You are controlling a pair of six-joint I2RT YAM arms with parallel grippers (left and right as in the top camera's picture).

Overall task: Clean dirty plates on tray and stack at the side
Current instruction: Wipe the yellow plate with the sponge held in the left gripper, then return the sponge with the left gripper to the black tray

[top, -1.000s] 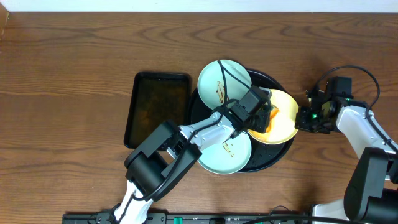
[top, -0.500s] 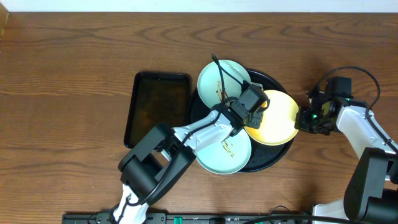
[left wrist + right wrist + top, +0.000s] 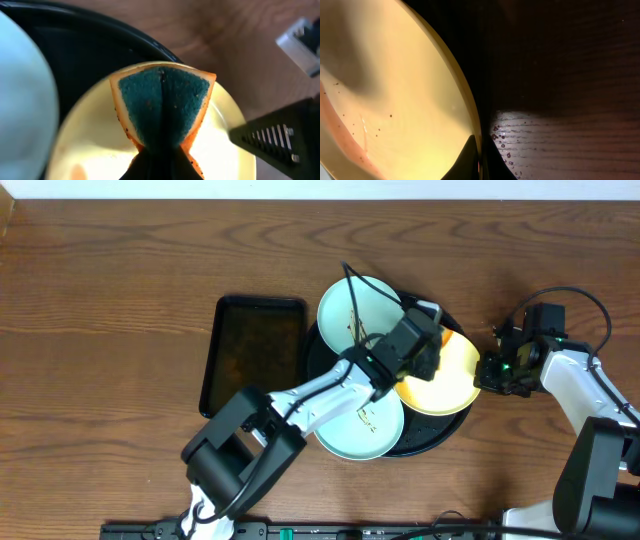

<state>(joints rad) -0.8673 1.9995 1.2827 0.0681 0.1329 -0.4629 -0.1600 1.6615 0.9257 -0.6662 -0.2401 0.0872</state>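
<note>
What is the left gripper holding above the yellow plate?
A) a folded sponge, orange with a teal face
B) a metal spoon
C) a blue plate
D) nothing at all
A: in the left wrist view the left gripper pinches a sponge, orange-edged with a teal face, over the yellow plate.

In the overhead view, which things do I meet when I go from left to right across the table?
Rectangular tray → mint plates → yellow plate → right tool.
</note>
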